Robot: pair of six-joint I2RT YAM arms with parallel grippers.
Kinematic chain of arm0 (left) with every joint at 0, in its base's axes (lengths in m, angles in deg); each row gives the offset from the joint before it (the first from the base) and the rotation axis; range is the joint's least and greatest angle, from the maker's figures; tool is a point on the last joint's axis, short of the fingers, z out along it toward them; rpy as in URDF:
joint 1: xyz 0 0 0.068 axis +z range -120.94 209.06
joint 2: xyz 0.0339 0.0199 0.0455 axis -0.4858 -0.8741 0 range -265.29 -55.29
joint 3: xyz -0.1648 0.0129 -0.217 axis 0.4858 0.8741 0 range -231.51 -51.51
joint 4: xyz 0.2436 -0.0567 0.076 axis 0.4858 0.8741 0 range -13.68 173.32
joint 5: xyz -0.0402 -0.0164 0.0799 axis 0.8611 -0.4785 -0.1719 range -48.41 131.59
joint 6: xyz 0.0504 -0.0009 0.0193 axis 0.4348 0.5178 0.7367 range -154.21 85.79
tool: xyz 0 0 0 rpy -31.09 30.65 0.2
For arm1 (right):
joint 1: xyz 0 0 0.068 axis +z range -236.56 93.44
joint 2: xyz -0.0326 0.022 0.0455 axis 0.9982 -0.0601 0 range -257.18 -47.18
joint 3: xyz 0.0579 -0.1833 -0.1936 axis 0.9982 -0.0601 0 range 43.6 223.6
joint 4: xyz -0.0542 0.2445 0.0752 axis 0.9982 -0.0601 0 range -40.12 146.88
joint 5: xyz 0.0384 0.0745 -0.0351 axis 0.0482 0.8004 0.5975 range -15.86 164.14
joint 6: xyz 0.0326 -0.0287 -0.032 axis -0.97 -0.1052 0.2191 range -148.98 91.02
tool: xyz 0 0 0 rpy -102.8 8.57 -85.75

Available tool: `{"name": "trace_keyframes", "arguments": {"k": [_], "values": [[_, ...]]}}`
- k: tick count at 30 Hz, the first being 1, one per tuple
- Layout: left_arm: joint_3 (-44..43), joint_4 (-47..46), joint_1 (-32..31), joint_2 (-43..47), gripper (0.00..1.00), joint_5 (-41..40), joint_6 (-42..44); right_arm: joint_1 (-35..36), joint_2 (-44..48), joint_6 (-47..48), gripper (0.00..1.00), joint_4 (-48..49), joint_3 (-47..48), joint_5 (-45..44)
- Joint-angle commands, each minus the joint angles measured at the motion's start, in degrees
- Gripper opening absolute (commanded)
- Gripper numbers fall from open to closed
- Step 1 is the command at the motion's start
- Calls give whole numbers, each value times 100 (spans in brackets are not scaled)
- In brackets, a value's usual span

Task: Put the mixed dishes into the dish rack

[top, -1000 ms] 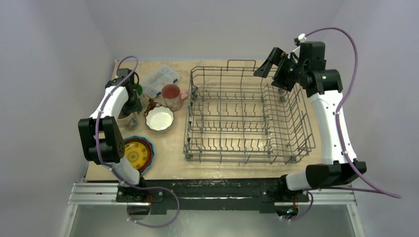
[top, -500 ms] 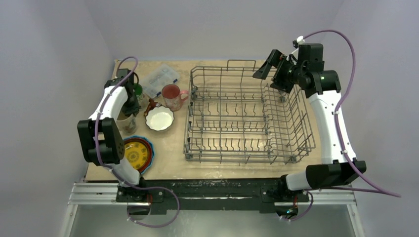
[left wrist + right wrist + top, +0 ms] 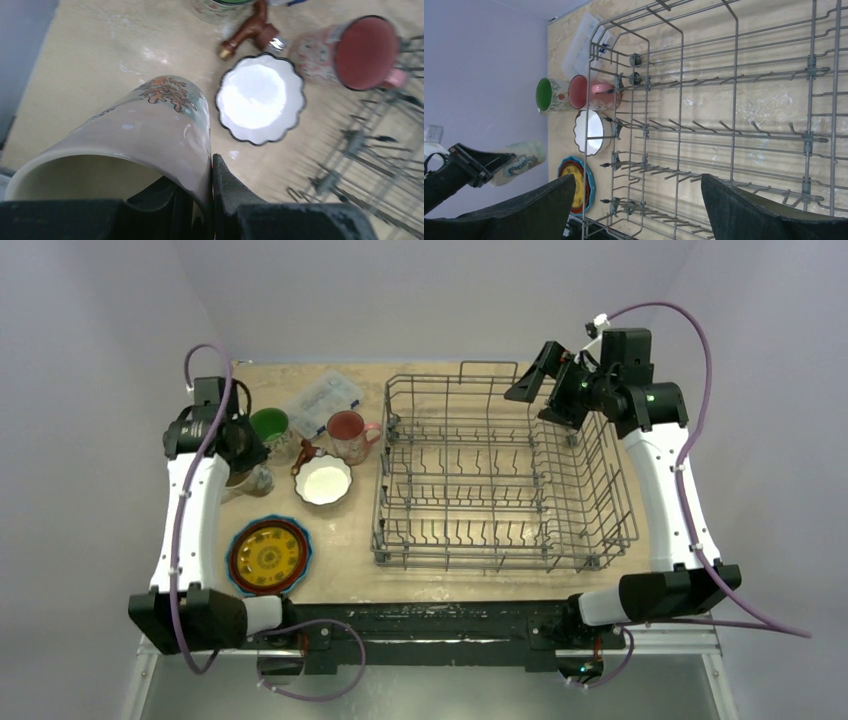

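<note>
My left gripper (image 3: 240, 452) is shut on a cream mug (image 3: 252, 480), one finger inside and one outside its wall, holding it tilted above the table's left side. It fills the left wrist view (image 3: 145, 130) at my left gripper (image 3: 209, 200). A white scalloped bowl (image 3: 323, 480), a pink mug (image 3: 348, 432) and a cream mug with a green inside (image 3: 270, 426) stand on the table. Stacked plates (image 3: 268, 555), yellow-patterned on top, lie near left. The grey dish rack (image 3: 497, 565) holds no dishes. My right gripper (image 3: 540, 380) is open and empty above its far right corner.
A clear compartment box (image 3: 322, 398) lies at the far edge behind the mugs. A small red-brown tool (image 3: 305, 453) lies between the bowl and the green-inside mug. Pale lilac walls close in on the left, back and right.
My left arm has raised the cream mug off the table. The green-inside mug now shows. The right gripper shifted only slightly.
</note>
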Motion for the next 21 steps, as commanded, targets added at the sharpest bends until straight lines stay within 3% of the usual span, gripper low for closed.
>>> {"name": "trace_keyframes", "arguments": {"k": [1,6,11,17,21], "values": [[-356,-48,23,935,0,1518,-851,202,132,-42,99,323,14,251],[-272,-736,27,1661,0,3094,-1700,698,434,-256,99,663,-281,195],[-44,-2391,-97,2043,0,4655,-3142,1116,763,-328,99,1089,-635,242],[-273,-3958,-1159,1890,0,4822,-4371,1579,1120,-583,99,1654,-1034,182],[108,-5414,-1836,1691,0,4800,-5517,1853,1408,-750,99,2539,-1542,968]]}}
